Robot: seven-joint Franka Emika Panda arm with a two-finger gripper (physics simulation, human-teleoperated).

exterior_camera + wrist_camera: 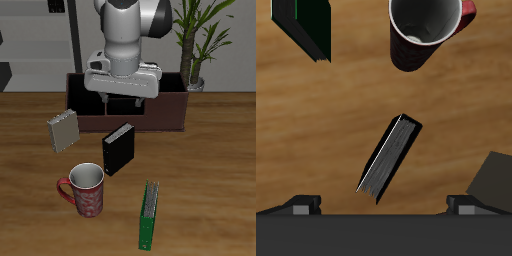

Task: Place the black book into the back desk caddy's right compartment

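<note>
Overhead, gripper (122,103) hovers above the black book (119,149).
Fingers spread apart, empty — book upright before the back desk caddy (172,108).

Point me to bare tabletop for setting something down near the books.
Free: the wood table beyond the green book, and the front corner below the grey book. Crowded: black book, red mug and grey book cluster before the back desk caddy, under the gripper.
</note>
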